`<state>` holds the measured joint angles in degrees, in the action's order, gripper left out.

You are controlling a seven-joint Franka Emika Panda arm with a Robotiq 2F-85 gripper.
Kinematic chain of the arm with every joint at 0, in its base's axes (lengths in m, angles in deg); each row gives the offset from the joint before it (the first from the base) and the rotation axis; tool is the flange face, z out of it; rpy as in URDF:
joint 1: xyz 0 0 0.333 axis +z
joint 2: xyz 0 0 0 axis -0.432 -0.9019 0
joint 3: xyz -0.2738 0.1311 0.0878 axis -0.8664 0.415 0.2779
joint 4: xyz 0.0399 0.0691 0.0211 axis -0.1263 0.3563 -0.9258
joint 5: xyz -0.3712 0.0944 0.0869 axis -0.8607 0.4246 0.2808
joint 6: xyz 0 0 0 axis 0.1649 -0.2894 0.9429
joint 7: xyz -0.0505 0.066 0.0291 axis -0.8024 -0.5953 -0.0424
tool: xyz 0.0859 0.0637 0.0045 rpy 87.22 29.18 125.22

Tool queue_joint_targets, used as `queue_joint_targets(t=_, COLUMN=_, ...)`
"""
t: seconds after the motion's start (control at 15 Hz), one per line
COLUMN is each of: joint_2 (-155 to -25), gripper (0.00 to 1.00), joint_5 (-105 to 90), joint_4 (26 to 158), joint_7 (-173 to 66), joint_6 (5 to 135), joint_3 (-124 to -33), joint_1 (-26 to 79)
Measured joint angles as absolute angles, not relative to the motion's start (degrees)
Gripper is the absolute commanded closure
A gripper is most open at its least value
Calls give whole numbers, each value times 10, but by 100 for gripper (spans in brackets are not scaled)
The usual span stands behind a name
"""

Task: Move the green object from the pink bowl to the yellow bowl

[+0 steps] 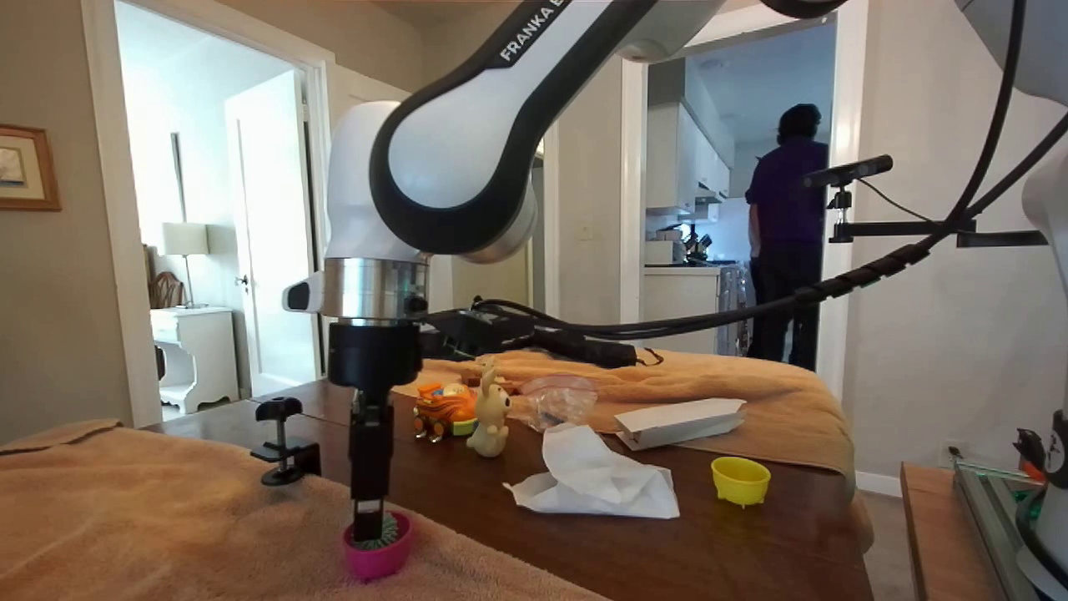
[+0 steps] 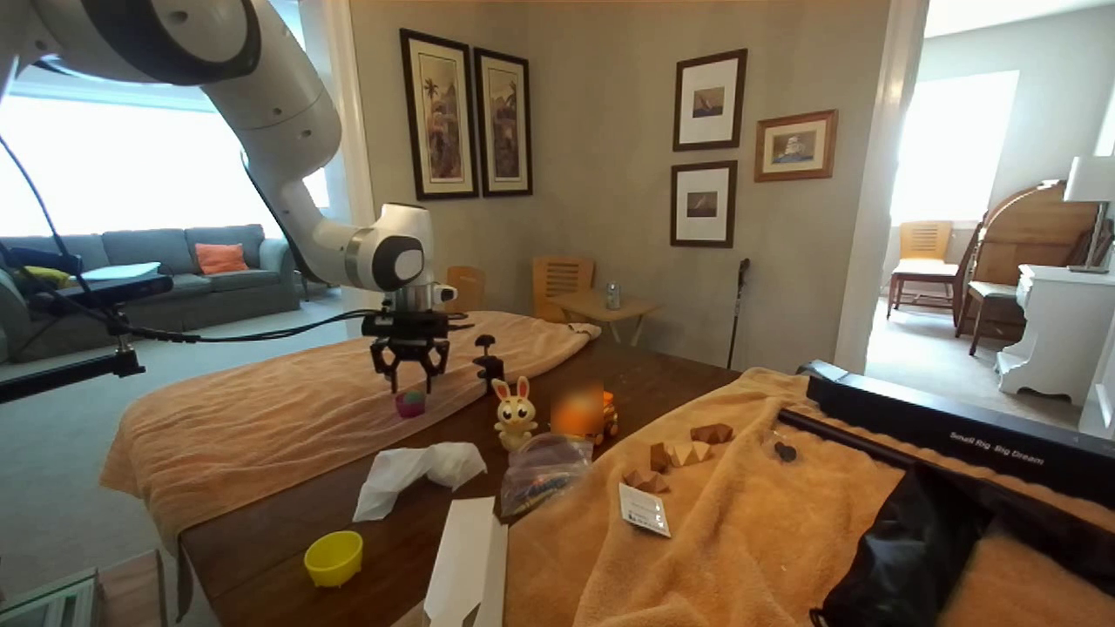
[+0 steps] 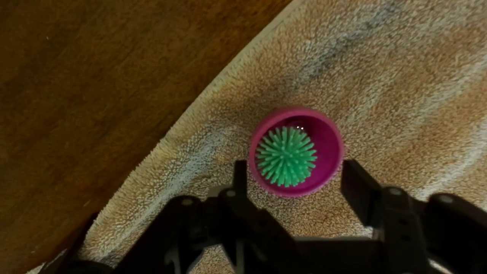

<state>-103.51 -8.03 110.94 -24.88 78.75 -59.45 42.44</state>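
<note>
Daylight burns the large window (image 2: 113, 165) white in an exterior view. The wrist view is far dimmer — the tabletop (image 3: 95, 95) murky brown, pinprick glints inside the pink bowl (image 3: 330, 150). A blurred patch smears the orange toy (image 2: 592, 416) in an exterior view.

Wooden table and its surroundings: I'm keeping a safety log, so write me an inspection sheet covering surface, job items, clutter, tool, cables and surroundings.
Surface: wooden table, partly covered by orange towels.
Job items: green spiky ball inside the magenta bowl, on a towel; yellow bowl on bare wood.
Clutter: rabbit figurine, orange toy vehicle, clear plastic bag, crumpled white paper, long white box, black clamp, among others.
Tool: open; fingertips flank the magenta bowl in the wrist view, contact unclear.
Cables: black, partly wrapped, hanging beside the arm.
Surroundings: person in the next room, back turned; gray sofa.
</note>
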Motion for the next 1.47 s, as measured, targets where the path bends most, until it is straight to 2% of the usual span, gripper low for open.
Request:
queue_joint_targets(t=0.07, joint_2=-1035, gripper=46, joint_5=-80, joint_4=1109, joint_7=-249, joint_6=787, joint_3=-594, joint_1=425)
queue_joint_targets(t=0.13, joint_2=-1035, gripper=43, joint_5=-80, joint_4=1109, joint_7=-249, joint_6=787, joint_3=-594, joint_1=425)
queue_joint_targets(t=0.8, joint_2=-1035, gripper=50, joint_5=-80, joint_4=1109, joint_7=-249, joint_6=787, joint_3=-594, joint_1=429)
queue_joint_targets(t=0.93, joint_2=-1035, gripper=45, joint_5=-80, joint_4=1109, joint_7=-249, joint_6=787, joint_3=-594, joint_1=429)
queue_joint_targets(t=1.13, joint_2=-1035, gripper=43, joint_5=-80, joint_4=1109, joint_7=-249, joint_6=787, joint_3=-594, joint_1=429)
queue_joint_targets(t=1.4, joint_2=-1035, gripper=44, joint_5=-80, joint_4=1109, joint_7=-249, joint_6=787, joint_3=-594, joint_1=429)
queue_joint_targets(t=1.47, joint_2=-1035, gripper=48, joint_5=-80, joint_4=1109, joint_7=-249, joint_6=787, joint_3=-594, joint_1=429)
